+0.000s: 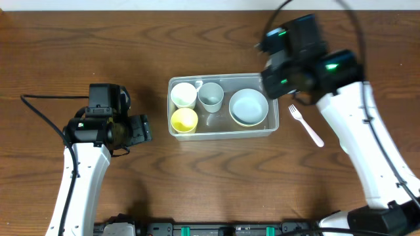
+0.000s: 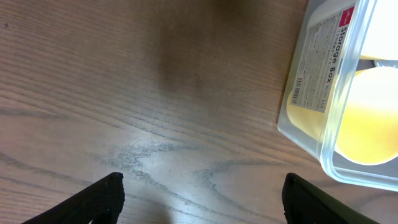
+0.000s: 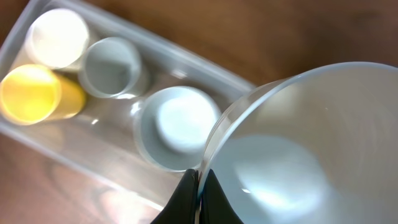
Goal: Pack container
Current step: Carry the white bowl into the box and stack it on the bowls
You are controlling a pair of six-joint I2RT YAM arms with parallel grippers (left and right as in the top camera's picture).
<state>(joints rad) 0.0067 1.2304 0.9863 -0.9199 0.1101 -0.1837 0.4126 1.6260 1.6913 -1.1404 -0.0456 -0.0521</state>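
The right gripper (image 3: 199,186) is hidden in the overhead view under its own wrist housing, so the translucent bowl (image 3: 298,143) cannot be found there. In the right wrist view this bowl is cut off at the right and bottom edges. The left wrist view shows only one corner of the container (image 2: 323,99), with a printed label, and a yellow cup (image 2: 367,118) looks blurred behind its wall. The right jaws are pressed together on the rim of the translucent bowl. The left gripper (image 2: 208,202) has its jaws wide apart, holding nothing, over the wooden table (image 2: 124,93). The container lies at the middle of the table, near the left jaws but apart from them. It lies below and beyond the right jaws, and holds a second bowl (image 3: 179,127), a grey cup (image 3: 112,65) and a white cup (image 3: 57,37).
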